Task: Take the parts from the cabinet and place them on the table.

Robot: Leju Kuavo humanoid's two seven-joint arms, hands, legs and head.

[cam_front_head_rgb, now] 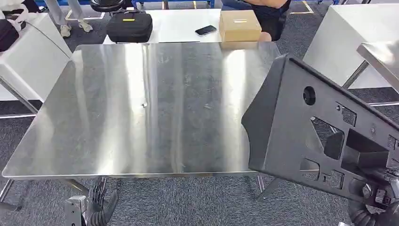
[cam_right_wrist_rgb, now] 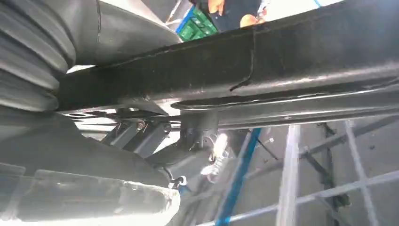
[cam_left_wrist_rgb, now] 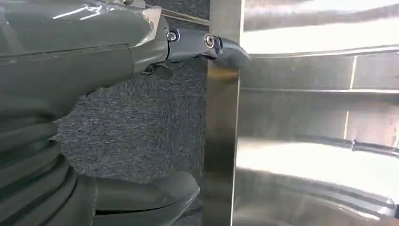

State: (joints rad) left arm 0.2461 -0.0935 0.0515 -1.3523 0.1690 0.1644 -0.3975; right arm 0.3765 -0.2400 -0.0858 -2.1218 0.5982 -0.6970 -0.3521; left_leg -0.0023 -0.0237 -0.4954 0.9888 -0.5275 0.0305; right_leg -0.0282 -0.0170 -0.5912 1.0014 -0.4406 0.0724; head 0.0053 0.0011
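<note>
A large black panel (cam_front_head_rgb: 301,136) — flat, with cutouts and a round hole — is gripped by the right hand (cam_front_head_rgb: 371,197), tilted over the tabletop's (cam_front_head_rgb: 141,103) right edge; the left hand (cam_front_head_rgb: 96,205) hangs released below.

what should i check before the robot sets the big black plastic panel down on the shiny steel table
1. Hold on the big black plastic panel: ok, the right hand grips its lower edge.
2. Panel over the shiny steel table: not ok, most of it hangs past the table's right edge, tilted.
3. Landing area bare: ok, nothing lies on the steel surface.
4. Left hand: ok, low, below the table's near edge, holding nothing.
5. Finger placement under the panel: cannot tell, the panel hides it.
</note>
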